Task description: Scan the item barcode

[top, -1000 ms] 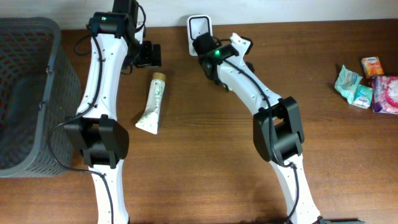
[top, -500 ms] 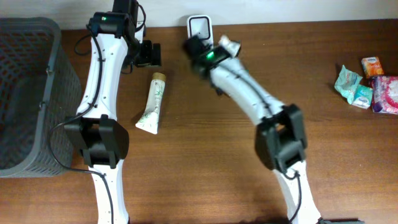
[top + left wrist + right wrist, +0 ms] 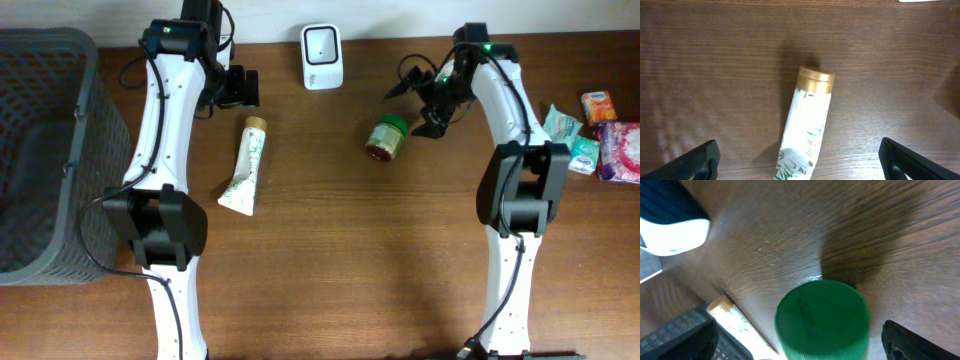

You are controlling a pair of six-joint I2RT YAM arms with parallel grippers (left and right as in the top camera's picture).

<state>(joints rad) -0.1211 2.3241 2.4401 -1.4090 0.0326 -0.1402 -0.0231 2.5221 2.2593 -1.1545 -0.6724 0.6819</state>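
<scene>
table point(image 3: 330, 250): mid-brown wood with darker streaked grain. tube point(image 3: 246, 170): white with a green leaf print; cap point(image 3: 815, 80) matt gold. jar point(image 3: 386, 137): pale greenish label, reddish-brown base, plain green lid point(image 3: 822, 317). scanner point(image 3: 322, 43): white shell, black window. basket point(image 3: 40, 150): dark grey, open lattice pattern. left arm point(image 3: 160, 110) and right arm point(image 3: 505, 100): white links, black joints, green lights. teal packet point(image 3: 565, 135): teal and white. orange packet point(image 3: 598, 106): orange with a pale label. pink packet point(image 3: 622, 150): pink, speckled print.
</scene>
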